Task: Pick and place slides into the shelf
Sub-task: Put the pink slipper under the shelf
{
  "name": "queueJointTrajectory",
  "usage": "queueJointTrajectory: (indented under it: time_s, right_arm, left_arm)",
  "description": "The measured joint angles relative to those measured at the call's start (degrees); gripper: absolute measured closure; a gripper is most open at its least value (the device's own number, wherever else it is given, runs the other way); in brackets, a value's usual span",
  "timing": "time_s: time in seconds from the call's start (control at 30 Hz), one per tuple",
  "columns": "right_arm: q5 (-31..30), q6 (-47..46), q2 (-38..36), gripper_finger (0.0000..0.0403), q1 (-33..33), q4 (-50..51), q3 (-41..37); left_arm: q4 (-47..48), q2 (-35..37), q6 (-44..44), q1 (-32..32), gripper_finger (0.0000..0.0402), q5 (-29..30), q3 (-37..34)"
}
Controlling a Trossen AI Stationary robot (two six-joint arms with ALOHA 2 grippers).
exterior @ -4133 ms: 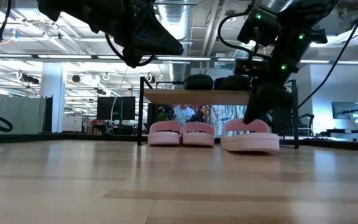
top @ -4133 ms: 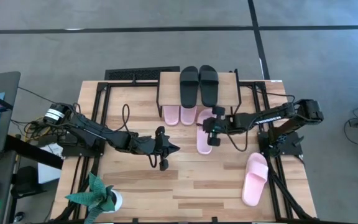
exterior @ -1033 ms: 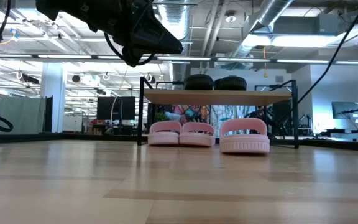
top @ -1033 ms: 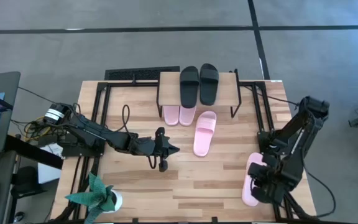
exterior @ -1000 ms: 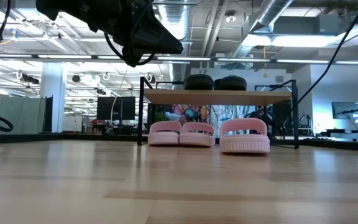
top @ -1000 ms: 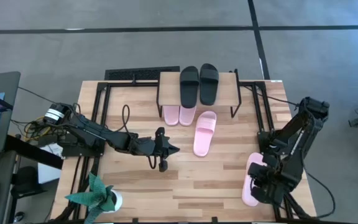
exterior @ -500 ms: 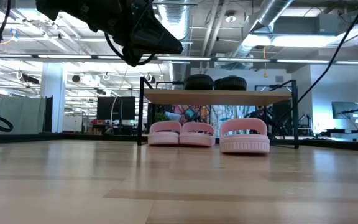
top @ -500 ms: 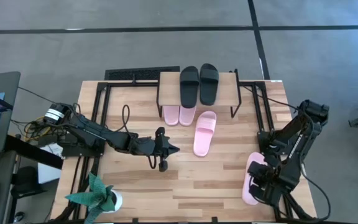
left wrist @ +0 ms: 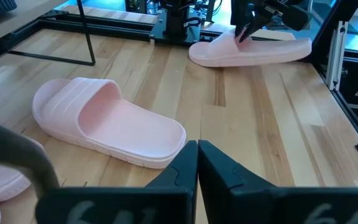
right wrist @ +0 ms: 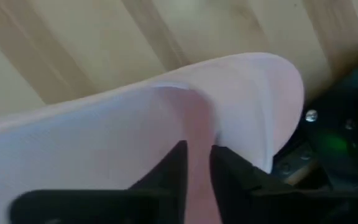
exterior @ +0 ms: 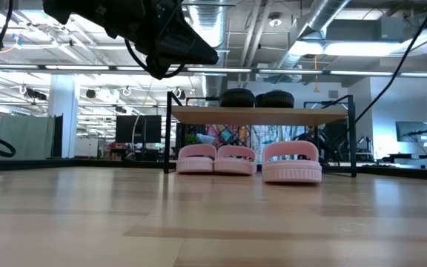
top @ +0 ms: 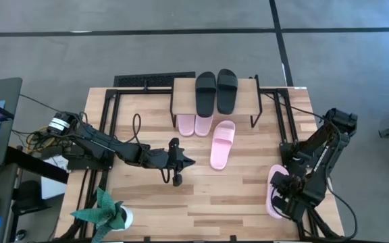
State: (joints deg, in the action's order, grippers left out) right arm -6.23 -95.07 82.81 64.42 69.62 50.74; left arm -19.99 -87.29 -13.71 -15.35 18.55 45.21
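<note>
A small shelf with a light plank top and thin black legs stands at the far edge of a wooden worktop. On top of the shelf rest two black slides, side by side. Beneath the shelf two pale pink slides sit together at its left end. A third pink slide lies just in front of the shelf's right half, its toe reaching the shelf's front edge. The fourth pink slide lies well away from the shelf, near the worktop's front right corner. The right gripper is on that slide; the right wrist view shows its two dark fingers nearly together, pinching the slide's pink edge, and the left wrist view shows the slide's near end tipped slightly up. The left gripper hangs above the worktop in front of the shelf's left end, well apart from every slide, its fingers clenched together and holding nothing. A small potted plant stands far from the shelf at the front left corner.
</note>
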Motion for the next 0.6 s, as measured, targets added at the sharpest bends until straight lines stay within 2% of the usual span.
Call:
queueJointTrajectory:
  time_s: [0.1, 0.27, 0.6]
  right_arm:
    - [0.1, 0.6, 0.0, 0.0394, -0.1, 0.4, 0.0]
    - [-0.7, 1.2, 0.0, 0.0401, -1.1, 0.7, 0.6]
    - [-10.2, 4.8, 0.1, 0.0403, -4.4, 8.1, 5.2]
  left_arm:
    - [0.0, 0.0, 0.0, 0.0, 0.0401, 0.0, 0.0]
    - [0.0, 0.0, 0.0, 0.0, 0.0401, 0.1, 0.0]
    - [0.0, 0.0, -0.4, 0.0, 0.0401, 0.3, 0.0]
